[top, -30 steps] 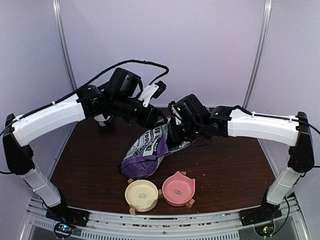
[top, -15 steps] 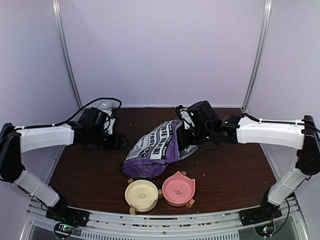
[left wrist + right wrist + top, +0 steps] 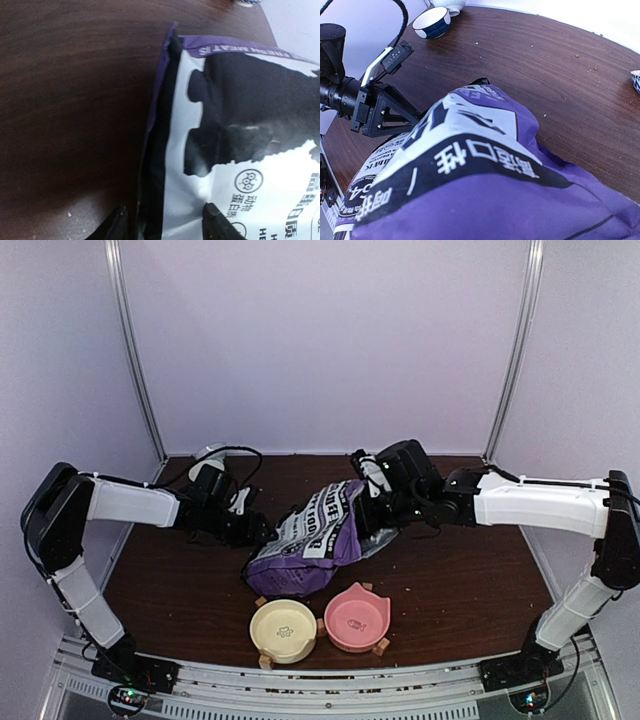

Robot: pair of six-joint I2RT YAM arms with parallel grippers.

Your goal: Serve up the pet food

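Observation:
The purple and white pet food bag [image 3: 315, 535] lies on the brown table [image 3: 450, 570], its top end raised to the right. No pet food shows; the bag hides it. My right gripper [image 3: 370, 508] is at that raised end, shut on the bag [image 3: 485, 180], which covers its fingers in the right wrist view. My left gripper [image 3: 262, 530] is low at the bag's left side. It [image 3: 165, 226] stands open, its two fingertips [image 3: 117, 226] astride the bag's side fold [image 3: 160, 150]. A cream bowl [image 3: 284, 628] and a pink bowl [image 3: 356, 617] stand side by side in front of the bag.
A blue and white bowl [image 3: 432, 22] stands at the back left of the table, and another dish [image 3: 635, 80] at the right. Small crumbs dot the wood. The booth's walls close in the back and both sides.
My left arm has come down from high above the bag and moved right along the table to the bag's left side. The right gripper shifted slightly right with the bag's top.

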